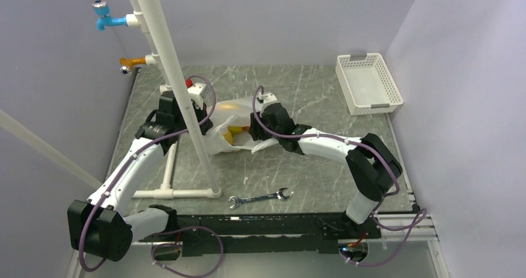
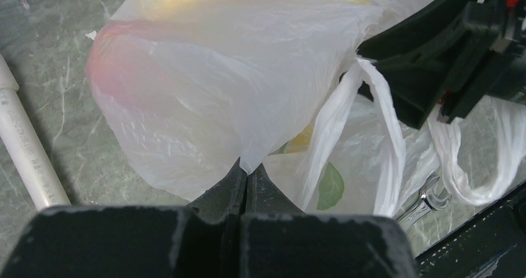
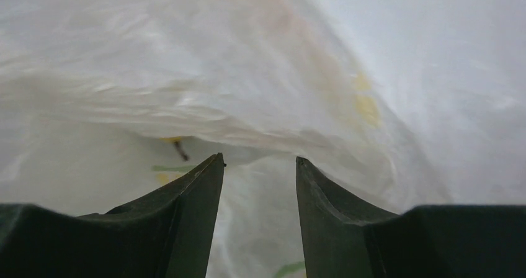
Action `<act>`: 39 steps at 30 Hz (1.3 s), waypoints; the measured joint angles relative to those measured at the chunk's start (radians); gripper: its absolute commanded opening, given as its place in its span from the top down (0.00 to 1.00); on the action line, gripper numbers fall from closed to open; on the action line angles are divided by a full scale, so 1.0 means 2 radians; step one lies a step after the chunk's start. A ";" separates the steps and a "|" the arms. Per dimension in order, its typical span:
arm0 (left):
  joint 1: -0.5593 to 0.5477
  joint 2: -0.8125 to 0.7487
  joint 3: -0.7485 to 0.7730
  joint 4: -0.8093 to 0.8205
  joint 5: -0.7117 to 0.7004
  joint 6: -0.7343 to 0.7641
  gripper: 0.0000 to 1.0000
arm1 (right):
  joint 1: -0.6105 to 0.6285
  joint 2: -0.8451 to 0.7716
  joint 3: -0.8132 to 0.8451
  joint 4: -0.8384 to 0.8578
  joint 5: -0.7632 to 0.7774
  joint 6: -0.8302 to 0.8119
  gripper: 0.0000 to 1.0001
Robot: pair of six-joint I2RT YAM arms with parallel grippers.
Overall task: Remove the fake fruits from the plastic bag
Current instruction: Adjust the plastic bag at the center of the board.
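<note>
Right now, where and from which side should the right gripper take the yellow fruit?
Grip the yellow fruit across its bare rounded body, showing at the plastic bag mouth. Probably come from the right, where the open right gripper faces in; the left gripper pinches film opposite.

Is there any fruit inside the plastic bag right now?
Not empty: the plastic bag shows yellow fruit at its mouth and a red shape through its film.
</note>
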 measured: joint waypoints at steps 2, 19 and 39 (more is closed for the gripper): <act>0.000 0.000 0.000 0.000 0.002 0.000 1.00 | -0.005 0.000 0.000 -0.011 0.024 -0.007 0.49; 0.002 -0.003 -0.011 0.016 0.040 -0.012 1.00 | 0.019 0.011 0.018 0.037 -0.012 0.003 0.11; -0.033 -0.055 -0.075 0.080 -0.039 -0.052 1.00 | 0.028 0.175 0.027 0.269 0.104 -0.016 0.01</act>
